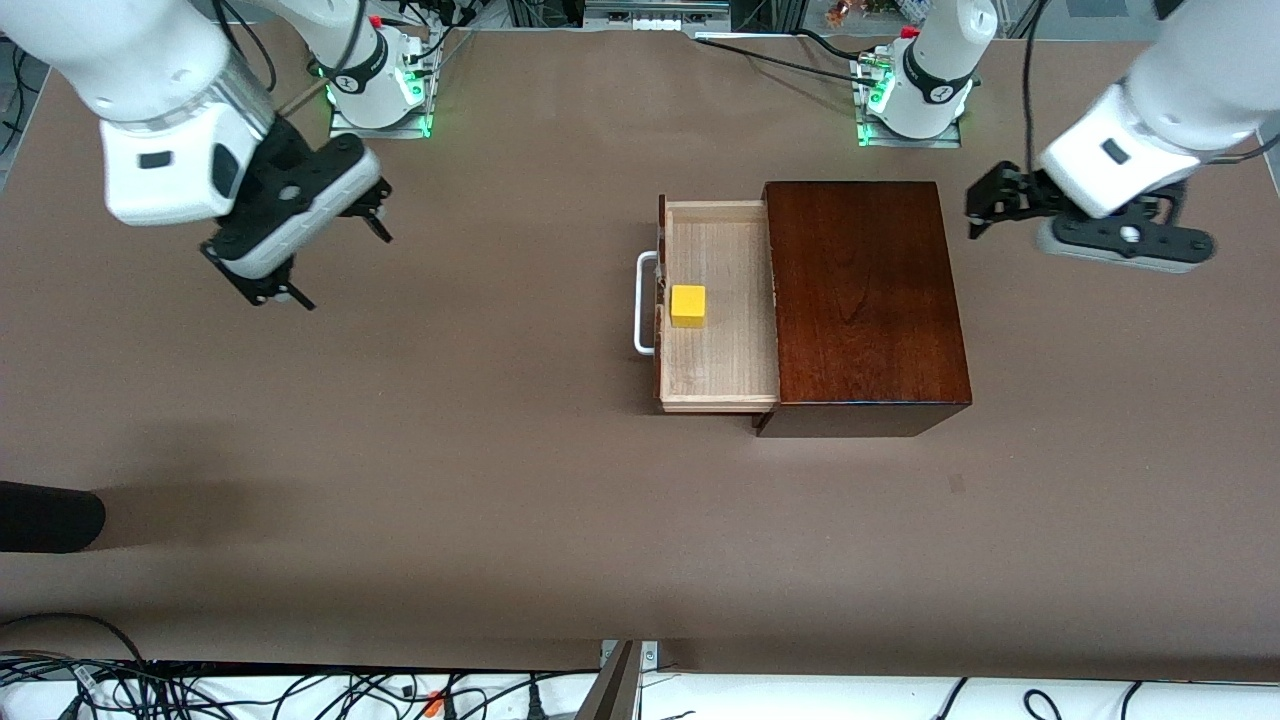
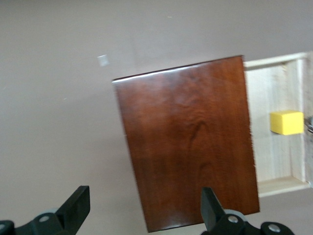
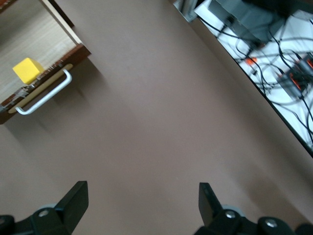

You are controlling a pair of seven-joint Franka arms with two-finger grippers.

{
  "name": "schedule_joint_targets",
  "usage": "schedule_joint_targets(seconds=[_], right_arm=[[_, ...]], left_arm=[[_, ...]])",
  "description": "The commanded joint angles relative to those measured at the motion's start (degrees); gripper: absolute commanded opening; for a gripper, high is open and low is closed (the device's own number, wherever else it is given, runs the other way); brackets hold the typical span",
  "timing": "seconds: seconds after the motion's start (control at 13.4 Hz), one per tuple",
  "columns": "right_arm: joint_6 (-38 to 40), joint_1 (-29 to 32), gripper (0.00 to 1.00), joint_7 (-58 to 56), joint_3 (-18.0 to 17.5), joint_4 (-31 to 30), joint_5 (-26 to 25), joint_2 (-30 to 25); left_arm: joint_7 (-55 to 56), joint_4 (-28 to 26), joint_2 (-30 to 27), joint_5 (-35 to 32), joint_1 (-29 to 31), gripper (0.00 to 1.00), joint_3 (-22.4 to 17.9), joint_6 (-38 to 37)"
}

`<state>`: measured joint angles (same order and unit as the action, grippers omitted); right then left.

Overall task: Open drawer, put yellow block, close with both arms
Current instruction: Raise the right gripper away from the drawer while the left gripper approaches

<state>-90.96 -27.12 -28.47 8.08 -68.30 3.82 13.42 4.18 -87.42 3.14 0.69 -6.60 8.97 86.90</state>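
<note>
The drawer [image 1: 722,345] stands pulled out of the mahogany box [image 1: 865,300], its white handle [image 1: 645,303] toward the right arm's end of the table. The yellow block [image 1: 688,305] sits in the tray close to the drawer front. My right gripper [image 1: 347,270] is open and empty, up over bare table well away from the handle. My left gripper [image 1: 975,222] is open and empty, up in the air just off the box's closed end. The left wrist view shows the box [image 2: 188,142] and the block [image 2: 287,122]. The right wrist view shows the block [image 3: 28,70] and the handle [image 3: 46,95].
A dark rounded object [image 1: 45,517] pokes in at the table's edge at the right arm's end, near the front camera. Cables [image 1: 300,690] lie along the near edge. A small pale mark [image 1: 957,484] lies on the brown mat nearer the camera than the box.
</note>
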Motion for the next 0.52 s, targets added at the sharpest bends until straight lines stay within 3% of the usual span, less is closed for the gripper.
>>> schedule_joint_targets(seconds=[0.0,0.3,0.45], right_arm=[[0.2,-0.7,1.00,2.0,3.9,-4.7,1.7,-3.7],[-0.5,-0.6,1.00,12.5,5.3,-10.4,1.8,-7.0],[-3.0,1.9,1.00,16.8,4.8,-17.4,1.1,-11.2]], left_arm=[[-1.0,4.3,3.6,-0.4,-0.3,1.00,5.8,1.2],[-3.0,8.8,8.9,-0.4,-1.2,1.00,16.1,1.3],[-10.6,9.9,11.5,-0.7,-2.5,1.00,19.5,2.0]])
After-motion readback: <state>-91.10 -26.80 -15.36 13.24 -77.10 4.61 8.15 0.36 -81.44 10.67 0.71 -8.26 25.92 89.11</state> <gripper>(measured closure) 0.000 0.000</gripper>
